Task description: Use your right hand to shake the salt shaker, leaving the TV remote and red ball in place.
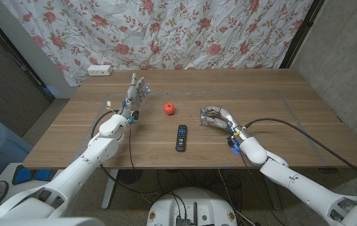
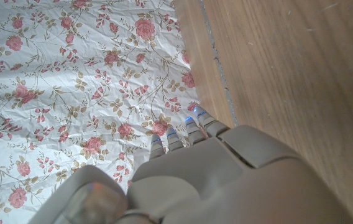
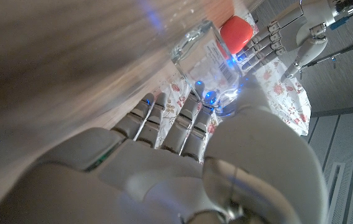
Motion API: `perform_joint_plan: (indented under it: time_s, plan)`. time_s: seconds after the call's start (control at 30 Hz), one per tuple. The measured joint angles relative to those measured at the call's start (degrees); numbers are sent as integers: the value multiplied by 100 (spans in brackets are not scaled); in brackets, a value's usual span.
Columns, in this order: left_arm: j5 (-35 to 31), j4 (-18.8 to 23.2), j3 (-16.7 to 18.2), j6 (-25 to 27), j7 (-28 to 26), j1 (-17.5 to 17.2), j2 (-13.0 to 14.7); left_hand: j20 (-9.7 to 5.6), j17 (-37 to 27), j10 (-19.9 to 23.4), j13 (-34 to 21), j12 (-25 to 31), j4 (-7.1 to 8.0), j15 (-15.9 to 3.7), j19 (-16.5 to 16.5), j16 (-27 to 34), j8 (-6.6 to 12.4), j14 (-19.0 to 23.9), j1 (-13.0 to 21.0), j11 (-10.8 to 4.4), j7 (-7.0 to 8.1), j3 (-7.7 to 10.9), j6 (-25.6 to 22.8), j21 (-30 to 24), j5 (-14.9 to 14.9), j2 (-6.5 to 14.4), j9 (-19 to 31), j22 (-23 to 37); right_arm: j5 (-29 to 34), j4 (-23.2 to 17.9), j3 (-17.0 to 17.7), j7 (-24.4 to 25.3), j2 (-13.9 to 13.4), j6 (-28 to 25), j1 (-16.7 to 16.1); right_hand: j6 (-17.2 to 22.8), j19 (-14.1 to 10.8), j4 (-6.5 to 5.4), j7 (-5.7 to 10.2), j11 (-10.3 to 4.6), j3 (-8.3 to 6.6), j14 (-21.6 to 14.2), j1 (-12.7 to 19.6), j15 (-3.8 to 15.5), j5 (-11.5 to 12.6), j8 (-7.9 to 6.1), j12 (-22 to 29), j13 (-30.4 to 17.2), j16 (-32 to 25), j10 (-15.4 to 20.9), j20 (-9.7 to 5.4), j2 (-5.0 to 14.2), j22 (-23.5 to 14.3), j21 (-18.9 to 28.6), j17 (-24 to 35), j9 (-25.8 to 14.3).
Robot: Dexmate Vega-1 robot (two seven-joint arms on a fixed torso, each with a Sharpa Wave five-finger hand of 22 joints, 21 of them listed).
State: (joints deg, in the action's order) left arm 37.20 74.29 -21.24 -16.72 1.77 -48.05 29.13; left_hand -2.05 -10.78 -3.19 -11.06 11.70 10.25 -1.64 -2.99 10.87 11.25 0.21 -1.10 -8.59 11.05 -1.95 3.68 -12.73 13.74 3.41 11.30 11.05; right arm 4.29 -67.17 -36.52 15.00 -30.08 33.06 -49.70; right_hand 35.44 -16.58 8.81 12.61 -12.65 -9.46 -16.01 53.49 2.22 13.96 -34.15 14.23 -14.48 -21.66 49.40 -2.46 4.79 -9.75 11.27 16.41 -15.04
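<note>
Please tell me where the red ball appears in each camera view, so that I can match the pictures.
Head view: the red ball lies on the table, between the two hands, beyond the TV remote.
Left wrist view: not in it.
Right wrist view: it is seen past the clear salt shaker, red, before the left hand.
Shared landmark: the floral curtain.

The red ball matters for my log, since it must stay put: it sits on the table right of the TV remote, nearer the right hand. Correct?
Not quite. In the head view the red ball sits beyond the TV remote and slightly to its left, nearer the left hand than the right hand. It is on the table.
</note>
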Motion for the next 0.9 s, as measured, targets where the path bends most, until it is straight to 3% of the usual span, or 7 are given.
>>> perform_joint_plan:
  time_s: [0.9]
  plan:
    - [0, 0, -1, -2, 0, 1, 0, 0, 0, 0, 0, 0, 0, 0, 0, 0, 0, 0, 0, 0, 0, 0, 0, 0, 0, 0, 0, 0, 53, -275, 133, 290, -46, -311, -29, 204, -205, 20, -124, 57, 22, -317, 128, 12, -50, -170, 62, -139, -207, 295, 0, 51, 1, 0, 104, 74]
